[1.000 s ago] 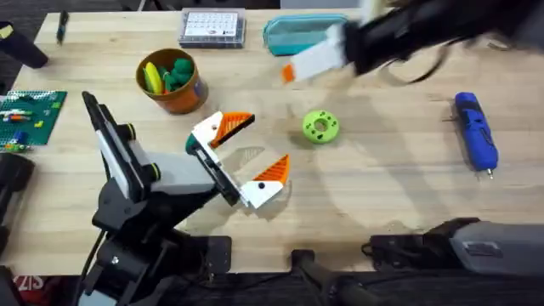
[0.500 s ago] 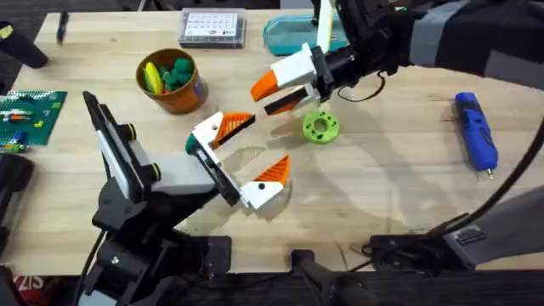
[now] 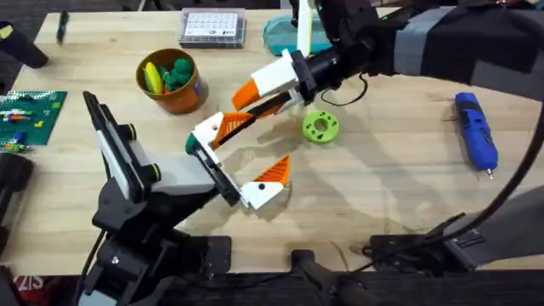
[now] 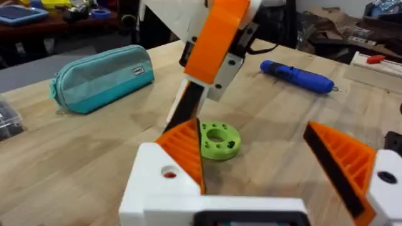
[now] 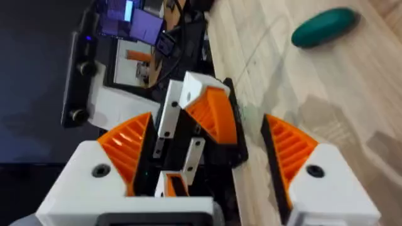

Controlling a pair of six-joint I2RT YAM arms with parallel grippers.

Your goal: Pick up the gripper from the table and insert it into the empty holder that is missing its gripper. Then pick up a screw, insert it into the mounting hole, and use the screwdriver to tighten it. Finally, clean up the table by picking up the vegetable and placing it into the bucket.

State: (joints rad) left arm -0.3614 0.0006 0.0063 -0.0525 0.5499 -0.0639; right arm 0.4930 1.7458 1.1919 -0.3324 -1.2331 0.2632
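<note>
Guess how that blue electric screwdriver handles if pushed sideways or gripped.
The blue electric screwdriver lies on its side and looks round-bodied, so a sideways push probably rolls it. Its shell looks like smooth hard plastic: likely stiff, possibly slippery in a pinch.

The left claw (image 3: 242,157) hides most of the vegetable (image 3: 190,146) from overhead.

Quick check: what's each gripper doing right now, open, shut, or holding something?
Left gripper: open, holding nothing.
Right gripper: open, holding nothing, close above the left one.

Pale wooden table (image 3: 382,183), evenly lit, against a dim cluttered room with dark furniture.
</note>
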